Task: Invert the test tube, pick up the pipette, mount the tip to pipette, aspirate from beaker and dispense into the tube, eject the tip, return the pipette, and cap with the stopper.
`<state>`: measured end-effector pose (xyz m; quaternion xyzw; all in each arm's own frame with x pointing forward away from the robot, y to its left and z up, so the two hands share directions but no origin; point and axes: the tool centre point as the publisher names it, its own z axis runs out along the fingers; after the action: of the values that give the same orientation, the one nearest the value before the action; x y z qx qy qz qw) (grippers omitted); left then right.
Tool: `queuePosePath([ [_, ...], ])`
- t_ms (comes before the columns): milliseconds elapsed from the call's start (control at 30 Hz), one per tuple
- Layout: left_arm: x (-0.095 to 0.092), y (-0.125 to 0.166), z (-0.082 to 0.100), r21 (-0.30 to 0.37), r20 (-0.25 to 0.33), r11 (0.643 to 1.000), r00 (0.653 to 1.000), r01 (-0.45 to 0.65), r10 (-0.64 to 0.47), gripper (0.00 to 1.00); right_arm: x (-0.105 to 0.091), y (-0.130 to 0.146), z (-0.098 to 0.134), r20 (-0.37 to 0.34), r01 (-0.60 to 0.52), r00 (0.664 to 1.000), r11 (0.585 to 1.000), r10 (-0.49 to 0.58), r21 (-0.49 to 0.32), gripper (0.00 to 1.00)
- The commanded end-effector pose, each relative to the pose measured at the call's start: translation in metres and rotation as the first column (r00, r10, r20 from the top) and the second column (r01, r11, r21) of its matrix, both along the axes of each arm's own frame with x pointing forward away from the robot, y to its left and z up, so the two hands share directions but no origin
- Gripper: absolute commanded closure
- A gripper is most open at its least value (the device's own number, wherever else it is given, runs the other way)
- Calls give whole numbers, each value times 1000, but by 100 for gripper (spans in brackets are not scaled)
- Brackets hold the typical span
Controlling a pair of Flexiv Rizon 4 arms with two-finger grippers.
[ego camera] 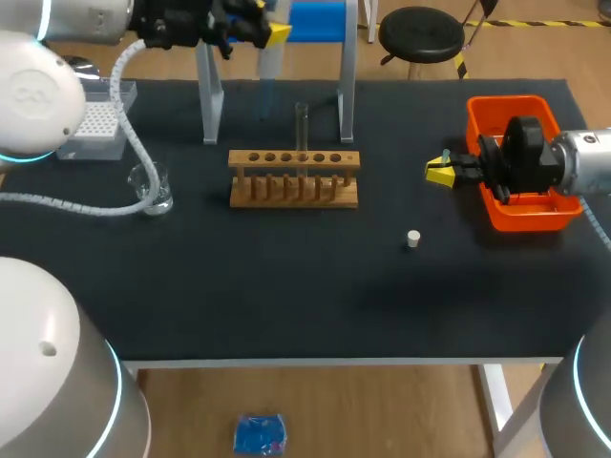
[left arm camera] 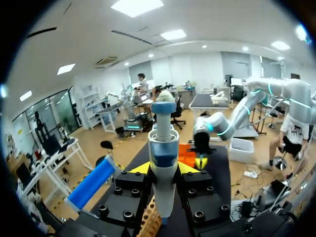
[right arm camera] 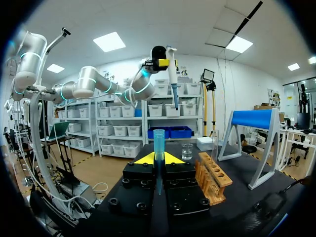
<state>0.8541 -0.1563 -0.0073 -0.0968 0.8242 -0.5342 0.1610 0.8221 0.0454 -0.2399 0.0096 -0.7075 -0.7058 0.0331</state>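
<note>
Both sets of jaws are closed on something. My left gripper (left arm camera: 164, 169) clamps the pipette (left arm camera: 163, 148) around its body, held high over the back of the table, a little left of the middle, just beside the stand (ego camera: 315, 21) with the blue bar. My right gripper (right arm camera: 158, 159) pinches the blue pipette tip (right arm camera: 158, 140) upright between its yellow pads, over the right side and close against the left wall of the orange bin (ego camera: 516, 107).

The likeliest trouble, as I judge it, is in joining the two. If the nozzle meets the tip's mouth off-centre or at an angle, the tip could tilt in my light pinch, slip out and drop, or seat crooked and leak later. Bringing the pipette down and rightward could also clip the stand's bar or right leg, or the test tube (ego camera: 302, 124), which stands proud of the wooden rack (ego camera: 294, 178) right below that path. A knock there could topple it.

For room, the air above the middle and the bare stretch near the rack look open. Only the stopper (ego camera: 412, 239) lies there, near my right gripper. The beaker (ego camera: 151, 186) and tip box (ego camera: 95, 119) sit at the left, well apart from the meeting point. My right arm should move left, away from the bin's edge.
</note>
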Motion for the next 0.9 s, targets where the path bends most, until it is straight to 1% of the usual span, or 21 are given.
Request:
queuePosePath([
  [33, 0, -15, 11, -10, 2, 994, 994, 111, -111, 100, 0, -1, 0, 0, -1, 1000, 1000, 1, 0, 100],
  [100, -5, -24, 16, -13, 3, 987, 987, 161, -160, 100, 0, -1, 0, 0, -1, 1000, 1000, 1, 0, 100],
  [133, -8, -26, 17, -9, -1, 985, 985, 171, -171, 100, 0, -1, 0, 0, -1, 1000, 1000, 1, 0, 100],
  [200, -13, -32, 18, -29, -1, 980, 981, 196, -196, 100, 0, -1, 0, 0, -1, 1000, 1000, 1, 0, 100],
  [233, -16, -35, 18, -18, -3, 979, 979, 203, -203, 100, 0, -1, 0, 0, -1, 1000, 1000, 1, 0, 100],
  [267, -18, -36, 19, -38, 7, 977, 978, 211, -210, 100, 0, -1, 0, 0, -1, 1000, 1000, 1, 0, 100],
  [333, -22, -41, 19, -30, 10, 972, 973, 232, -232, 100, 0, -1, 0, 0, -1, 1000, 1000, 1, 0, 100],
  [367, -23, -42, 19, -45, 14, 971, 972, 233, -233, 100, 0, -1, 0, 0, -1, 1000, 1000, 1, 0, 100],
  [467, -26, -46, 16, -37, 8, 967, 968, 253, -252, 100, 0, -1, 0, 0, -1, 1000, 1000, 1, 0, 100],
  [667, -29, -49, 5, -55, -1, 955, 956, 292, -293, 100, 0, -1, 0, 0, -1, 1000, 1000, 1, 0, 100],
  [700, -28, -50, 4, -67, -4, 952, 954, 300, -301, 100, 0, -1, 0, 0, -1, 1000, 1000, 1, 0, 100],
  [733, -28, -51, 2, -64, -12, 949, 950, 310, -311, 100, 0, -1, 0, 0, -1, 1000, 1000, 1, 0, 100],
  [900, -29, -54, -3, -79, -26, 944, 946, 321, -324, 100, 0, -1, 0, 0, -1, 1000, 1000, 1, 0, 100],
])
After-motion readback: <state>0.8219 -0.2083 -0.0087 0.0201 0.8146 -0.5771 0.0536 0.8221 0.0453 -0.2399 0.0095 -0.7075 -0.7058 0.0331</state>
